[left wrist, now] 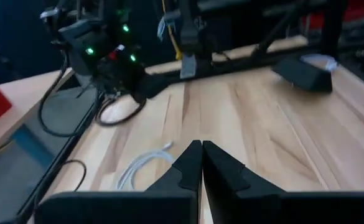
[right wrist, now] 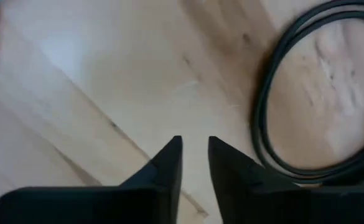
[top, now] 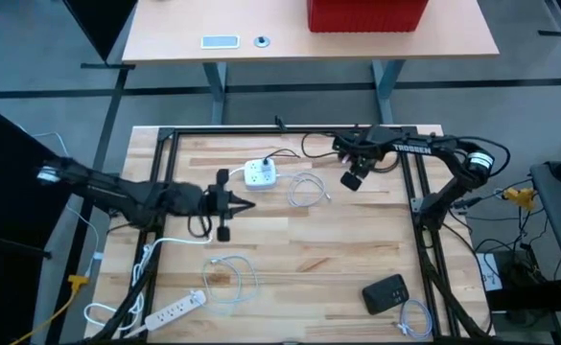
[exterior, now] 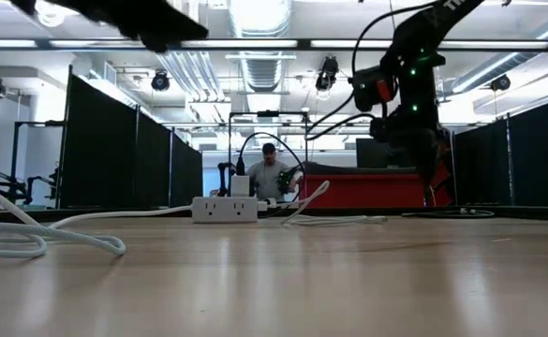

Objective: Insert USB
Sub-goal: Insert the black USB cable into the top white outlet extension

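From above I see the left gripper hanging over the middle of the wooden table, its fingers pressed together and holding nothing; its own wrist camera confirms the two dark fingers meet tip to tip, with a loose white USB cable lying on the boards just beyond them. The right gripper sits near the far edge of the table, pointing down; in its wrist camera I see a narrow gap between the fingers, nothing between them, bare wood below and a black cable curving beside them. The white power block rests between the two grippers, nearer the far edge, and the white USB cable lies coiled just beside it, not held by either arm. A white power strip lies at the near left; a black box at the near right. In the level camera a person stands in the room behind the block.
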